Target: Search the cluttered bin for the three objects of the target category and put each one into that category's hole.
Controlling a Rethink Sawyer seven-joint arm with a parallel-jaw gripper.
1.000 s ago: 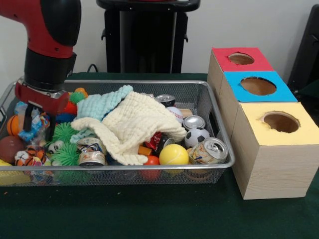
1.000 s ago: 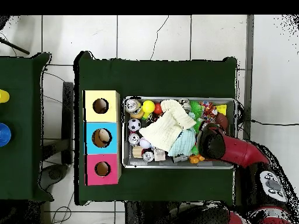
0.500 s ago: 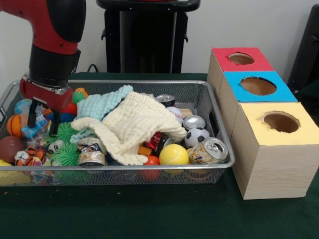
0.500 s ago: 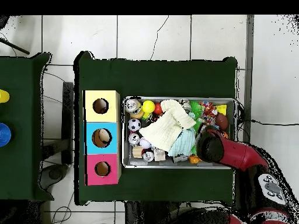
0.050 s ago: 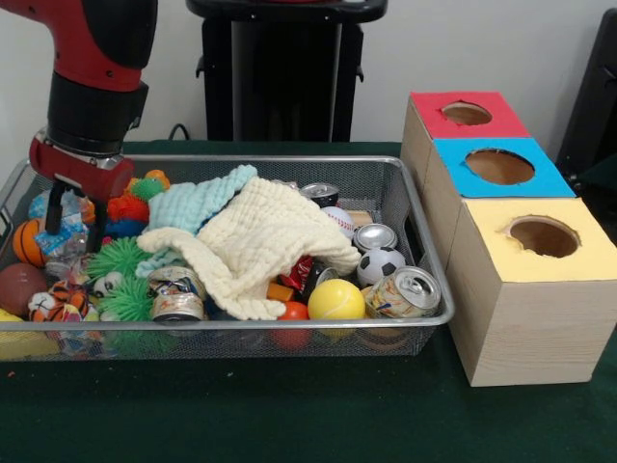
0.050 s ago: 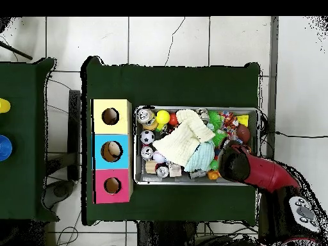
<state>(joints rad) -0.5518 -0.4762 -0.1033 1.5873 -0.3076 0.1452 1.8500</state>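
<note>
How far along: it looks like the start – the bin is full, and I cannot tell which kind of thing is wanted, so all three may be left to do.
Gripper (image 5: pixel 72 210): it hangs over one end of the wire basket (image 5: pixel 289 162), just above the toys. Its two dark fingers (image 5: pixel 53 207) stand a little apart. Nothing seems to be held between them, though a crinkly wrapper (image 5: pixel 66 241) sits right under it.
Basket: a pale yellow cloth (image 5: pixel 260 241) lies over the middle, with a light blue cloth (image 5: pixel 198 203) beside it. By the gripper are spiky green balls (image 5: pixel 120 256), a small basketball (image 5: pixel 27 241) and an orange knobbly toy (image 5: pixel 125 207).
Basket, other end: drink cans (image 5: pixel 405 291), a soccer ball (image 5: pixel 381 262), a baseball (image 5: pixel 337 220) and a yellow ball (image 5: pixel 335 301).
Boxes: three in a row beside the basket – a yellow box (image 5: pixel 540 289), a blue box (image 5: pixel 496 172), a red box (image 5: pixel 463 116), each with a round hole on top.
Inside the holes: from above, something pale shows in the blue box's hole (image 6: pixel 112 151). The others look dark.
</note>
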